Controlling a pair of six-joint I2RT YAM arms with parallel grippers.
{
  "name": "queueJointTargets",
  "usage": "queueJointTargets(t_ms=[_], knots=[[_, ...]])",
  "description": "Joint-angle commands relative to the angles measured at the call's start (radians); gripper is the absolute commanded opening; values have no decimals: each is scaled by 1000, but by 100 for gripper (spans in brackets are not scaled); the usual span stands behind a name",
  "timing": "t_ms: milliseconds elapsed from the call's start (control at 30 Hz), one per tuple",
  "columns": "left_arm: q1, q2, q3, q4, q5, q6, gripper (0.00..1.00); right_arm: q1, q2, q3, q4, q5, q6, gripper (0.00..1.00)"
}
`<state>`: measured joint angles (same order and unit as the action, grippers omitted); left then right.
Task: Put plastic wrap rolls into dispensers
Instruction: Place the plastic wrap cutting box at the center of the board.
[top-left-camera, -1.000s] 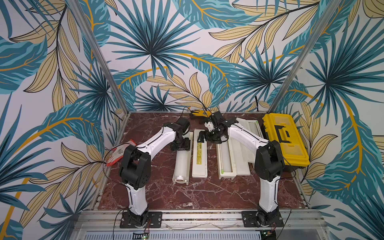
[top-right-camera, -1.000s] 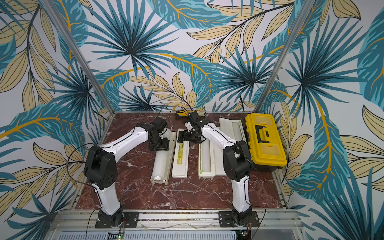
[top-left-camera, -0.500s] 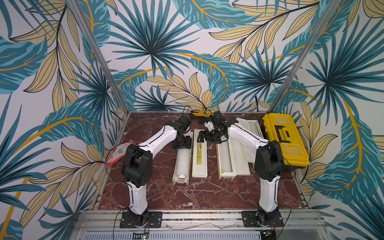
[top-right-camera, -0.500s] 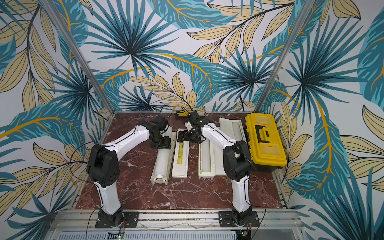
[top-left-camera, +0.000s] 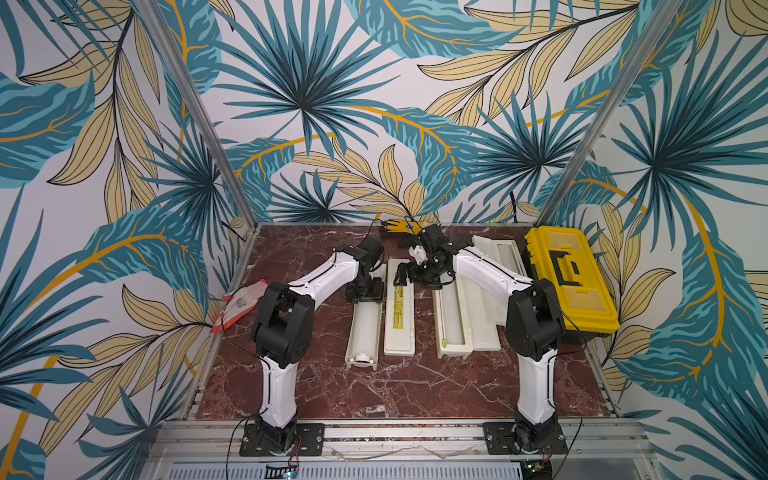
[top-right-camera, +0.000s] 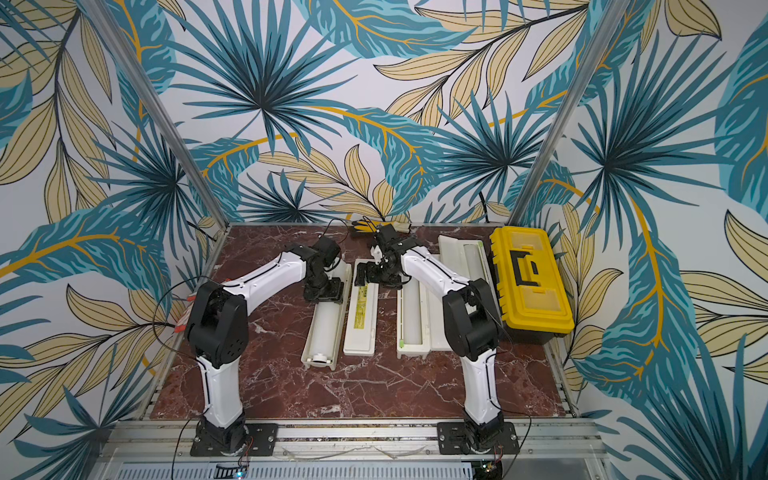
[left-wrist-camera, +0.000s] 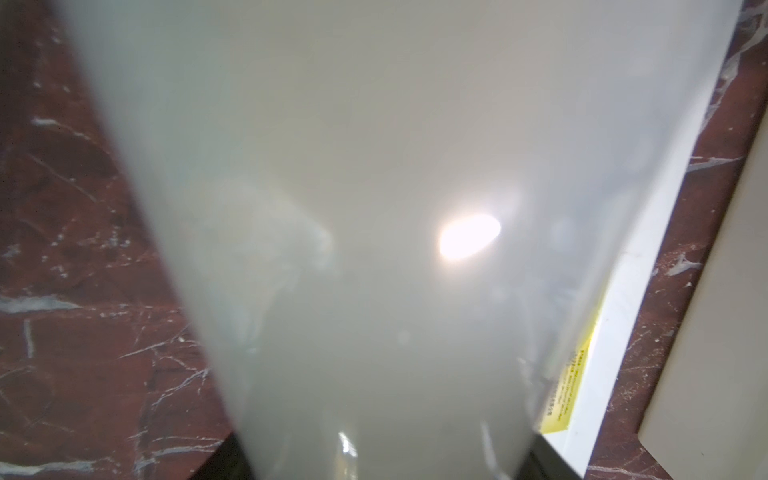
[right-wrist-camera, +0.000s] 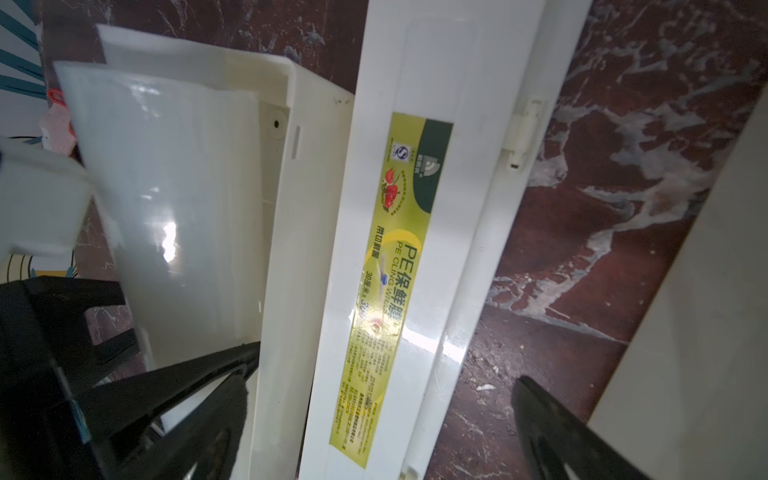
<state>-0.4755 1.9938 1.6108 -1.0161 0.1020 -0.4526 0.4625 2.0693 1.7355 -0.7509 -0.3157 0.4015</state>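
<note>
Plastic wrap roll (top-left-camera: 365, 328) lies lengthways, twelve to six, in the open tray of a cream dispenser (top-left-camera: 360, 360) near the middle of the marble worktop (top-left-camera: 374, 395), with the yellow-labelled lid (top-left-camera: 400, 328) folded flat at its three o'clock. The left pincer (top-left-camera: 365, 293) is half closed about the roll's twelve-o'clock end, a finger on each flank, while the right pincer (right-wrist-camera: 384, 368) stands spread wide astride the lid's far end, holding nothing. Further toward three o'clock lie a second dispenser (top-left-camera: 455, 355), a third dispenser (top-left-camera: 482, 249) and a yellow toolbox (top-left-camera: 569, 282)
</note>
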Motion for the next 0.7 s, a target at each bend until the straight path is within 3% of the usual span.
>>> queueJointTargets(t_ms=[0,333,667], knots=[[-3,2,17,21,29,11,20,2,35,13,18,-13,36,99],[-2,31,21,21,47,-7,25,8,69,13,21,12,52,99],[-1,-66,58,18,67,-37,13,11,67,6,32,24,65,99]])
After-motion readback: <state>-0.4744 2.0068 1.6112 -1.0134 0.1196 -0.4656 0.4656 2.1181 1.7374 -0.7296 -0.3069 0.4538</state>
